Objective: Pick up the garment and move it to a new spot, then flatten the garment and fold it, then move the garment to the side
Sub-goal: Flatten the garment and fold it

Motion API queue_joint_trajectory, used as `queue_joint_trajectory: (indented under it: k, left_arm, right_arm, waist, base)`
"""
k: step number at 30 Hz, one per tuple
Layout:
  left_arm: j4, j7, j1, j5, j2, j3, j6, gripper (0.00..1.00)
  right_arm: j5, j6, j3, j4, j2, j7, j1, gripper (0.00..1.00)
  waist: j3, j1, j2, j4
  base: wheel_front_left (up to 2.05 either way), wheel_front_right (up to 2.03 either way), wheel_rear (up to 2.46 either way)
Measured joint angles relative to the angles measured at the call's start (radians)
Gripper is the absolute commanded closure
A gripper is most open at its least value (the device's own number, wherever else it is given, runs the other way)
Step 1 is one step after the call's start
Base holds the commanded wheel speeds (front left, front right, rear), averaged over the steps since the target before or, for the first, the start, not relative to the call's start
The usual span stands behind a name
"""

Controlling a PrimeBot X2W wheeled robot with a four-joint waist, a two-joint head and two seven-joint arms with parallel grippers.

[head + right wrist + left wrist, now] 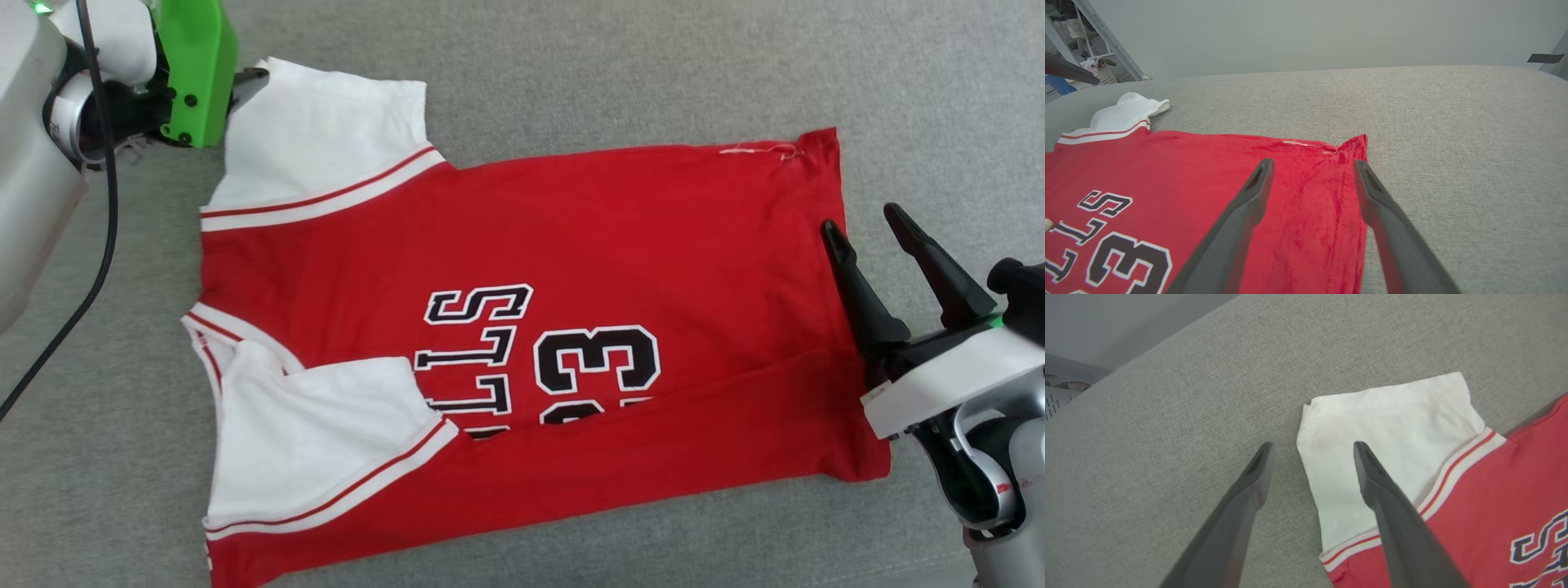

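Observation:
The garment (571, 229), a red jersey with white sleeves and black lettering, lies flat on the grey cushioned surface, collar to the left and hem to the right. Its near long edge is folded up over the lower part of the lettering. My left gripper (1313, 444) is open over the outer edge of the far white sleeve (1392, 416), one finger above the sleeve and one above bare surface. In the head view the left gripper (245, 86) sits at the top left behind its green housing. My right gripper (860, 216) is open at the hem. It straddles the far hem corner (1351, 147) and holds nothing.
The grey surface (571, 73) extends beyond the garment on all sides. A black cable (106, 204) hangs beside my left arm. Past the surface's far edge stand a white basket (1053, 402) and shelving (1090, 41) against a pale wall.

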Motion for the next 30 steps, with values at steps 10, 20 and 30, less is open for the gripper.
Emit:
queue_joint_trajectory:
  k: [10,20,30]
  left_arm:
    - [0.112,0.048,-0.03,-0.005,-0.016,-0.024,-0.004,0.0]
    - [0.083,0.002,-0.037,-0.022,-0.018,-0.064,-0.009,1.0]
    - [-0.062,-0.141,0.026,-0.025,-0.007,-0.11,-0.009,1.0]
  right_arm:
    - [0.001,0.0,0.024,0.011,-0.002,-0.016,-0.037,0.0]
    - [0.01,0.0,0.009,0.034,-0.031,-0.032,-0.062,0.0]
    - [0.056,0.0,-0.032,0.035,-0.172,0.156,-0.191,0.0]
  waist:
    - [0.098,-0.0001,0.0,-0.051]
    - [0.082,-0.0001,0.0,-0.044]
    - [-0.006,-0.0002,0.0,0.003]
  base:
    - [0.0,0.0,0.0]
    - [0.0,0.0,0.0]
    - [0.0,0.0,0.0]
